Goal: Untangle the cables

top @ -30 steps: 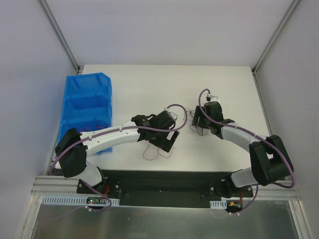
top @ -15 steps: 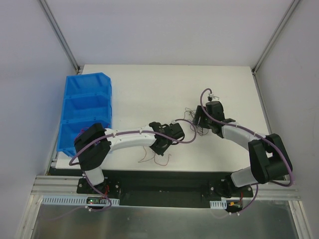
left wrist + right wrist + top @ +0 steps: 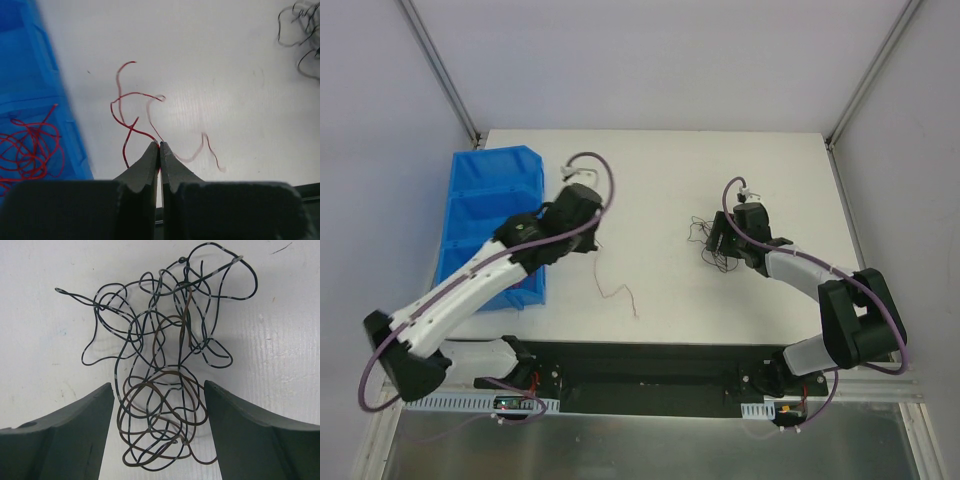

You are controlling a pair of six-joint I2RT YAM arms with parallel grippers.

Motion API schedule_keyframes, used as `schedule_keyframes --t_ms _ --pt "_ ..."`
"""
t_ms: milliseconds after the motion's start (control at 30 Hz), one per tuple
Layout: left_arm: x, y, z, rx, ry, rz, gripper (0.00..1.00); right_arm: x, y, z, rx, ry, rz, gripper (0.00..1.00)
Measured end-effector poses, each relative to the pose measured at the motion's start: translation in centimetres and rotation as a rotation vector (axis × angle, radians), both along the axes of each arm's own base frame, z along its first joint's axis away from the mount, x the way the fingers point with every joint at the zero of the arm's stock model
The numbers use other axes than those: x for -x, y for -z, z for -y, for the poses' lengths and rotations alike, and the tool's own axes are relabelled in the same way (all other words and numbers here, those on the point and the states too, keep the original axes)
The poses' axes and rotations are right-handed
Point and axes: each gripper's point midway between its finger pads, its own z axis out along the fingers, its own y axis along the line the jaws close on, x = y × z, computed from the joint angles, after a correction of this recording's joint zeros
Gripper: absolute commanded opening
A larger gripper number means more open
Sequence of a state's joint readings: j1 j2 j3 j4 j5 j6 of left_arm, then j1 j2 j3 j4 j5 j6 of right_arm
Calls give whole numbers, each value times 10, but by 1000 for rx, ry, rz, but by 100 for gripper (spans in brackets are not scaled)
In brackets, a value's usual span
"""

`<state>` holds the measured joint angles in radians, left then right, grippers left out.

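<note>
Left tool (image 3: 160, 146) leftward, around red cable (image 3: 131, 93)

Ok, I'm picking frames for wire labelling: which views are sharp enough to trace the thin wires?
Right wrist: the dark wire tangle is crisp, with soft shadows. Left wrist: the red wire is traceable above the left gripper, but the blue bin is smeared. Top external: both barely resolved.

L arm (image 3: 465, 288) & R arm (image 3: 800, 268): smooth white link shells w/ chunky black joint housings btwn them. Thick purple cable (image 3: 590, 155) runs along each arm, looping free near wrist & shoulder. Jaws are matte dark grey, wedge-shaped, w/ flat inner faces, tapering to blunt tips. Bases (image 3: 772, 378) are black, w/ thin red leads beside them.
</note>
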<state>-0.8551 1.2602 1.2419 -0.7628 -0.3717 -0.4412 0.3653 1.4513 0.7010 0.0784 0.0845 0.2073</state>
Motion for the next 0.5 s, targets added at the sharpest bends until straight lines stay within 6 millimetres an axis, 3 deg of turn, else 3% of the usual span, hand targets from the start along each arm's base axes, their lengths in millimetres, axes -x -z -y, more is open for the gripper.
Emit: schedule_keyframes --t_ms 67,167,367,500 --pt "-8 -29 -30 81 -98 70 0 0 0 0 -4 0 -1 75" --pt "2 -58 -49 170 -123 134 0 0 0 -1 -7 -3 -2 75" --pt "16 -78 -67 176 -140 145 0 1 0 -2 -13 -8 -5 75" --pt "14 -97 -97 93 -219 205 0 1 1 -3 -18 -10 -10 75"
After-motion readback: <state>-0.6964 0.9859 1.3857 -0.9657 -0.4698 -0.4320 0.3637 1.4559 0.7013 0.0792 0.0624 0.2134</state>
